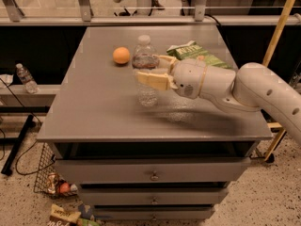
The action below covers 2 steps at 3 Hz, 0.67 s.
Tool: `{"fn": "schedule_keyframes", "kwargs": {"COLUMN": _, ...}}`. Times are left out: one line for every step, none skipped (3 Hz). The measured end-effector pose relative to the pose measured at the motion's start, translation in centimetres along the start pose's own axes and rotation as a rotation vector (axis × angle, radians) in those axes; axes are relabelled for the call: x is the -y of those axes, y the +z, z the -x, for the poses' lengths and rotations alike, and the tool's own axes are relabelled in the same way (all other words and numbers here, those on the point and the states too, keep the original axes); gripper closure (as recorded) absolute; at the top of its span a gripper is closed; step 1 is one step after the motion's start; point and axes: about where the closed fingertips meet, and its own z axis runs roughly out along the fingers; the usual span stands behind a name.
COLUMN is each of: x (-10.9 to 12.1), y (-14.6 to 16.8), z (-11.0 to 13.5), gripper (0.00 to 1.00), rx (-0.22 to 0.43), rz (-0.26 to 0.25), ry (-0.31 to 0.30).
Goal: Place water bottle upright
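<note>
Where the scene begins at the far left, a small dim bottle (26,77) is seen standing on a low ledge off the cabinet; it is not the one meant by the task. On the grey cabinet top (94,112), an orange (121,55) is found toward the far side, just left of the water bottle (147,93). The water bottle is placed near the middle of the top, its long axis vertical, white cap up; whether its base is fully seated on the surface cannot be told. It is bracketed by the gripper (149,68), brought in from the right. One pale finger is laid across the near side of the bottle's middle and the other is set against its far side, so the jaws are judged to be clamped on the bottle, parted only by its width. Farther right, a green chip bag (197,53) is seen lying flat beyond the wrist. With the bottle already upright between the jaws, only a check of seating and a straight release are thought to be called for
</note>
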Motion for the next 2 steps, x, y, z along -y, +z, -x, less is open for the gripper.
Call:
{"fn": "schedule_keyframes", "kwargs": {"x": 0.22, "y": -0.37, "z": -0.36, "gripper": 1.00, "rx": 0.008, "rz": -0.010, "ry": 0.008}}
{"fn": "schedule_keyframes", "kwargs": {"x": 0.48, "y": -0.61, "z": -0.60, "gripper": 0.81, "rx": 0.008, "rz": -0.017, "ry": 0.021}}
